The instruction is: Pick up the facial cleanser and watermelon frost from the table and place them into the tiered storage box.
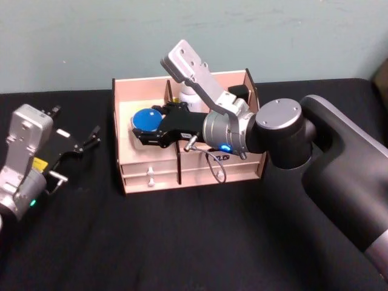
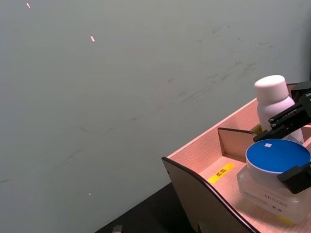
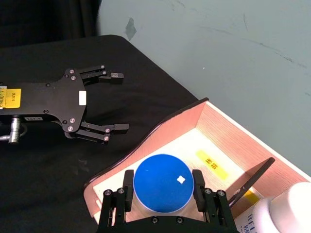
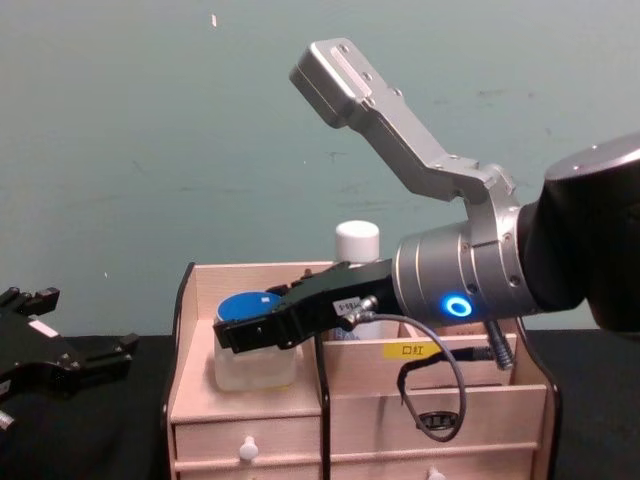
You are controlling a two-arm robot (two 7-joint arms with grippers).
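In the box's [image 1: 145, 177] front-left compartment the jar [image 1: 146, 119] sits on the floor, the right pincer [image 1: 147, 127] reaching in from three o'clock with its fingers flanking the blue lid, close against it; whether they grip or have just let go I cannot tell. The cleanser [image 4: 357, 243] stands upright in the rear compartment, at about one o'clock from the jar. The left pincer [image 3: 113, 102] rests spread and empty over the desk [image 1: 182, 242] at nine o'clock, clear of the box.

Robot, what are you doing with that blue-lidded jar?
The right hand is around the blue-lidded jar, its fingers on either side of the lid, with the jar sitting in the left front compartment of the wooden box. The white bottle already stands in a back compartment. The left hand rests open over the black table, off to the box's left, holding nothing.
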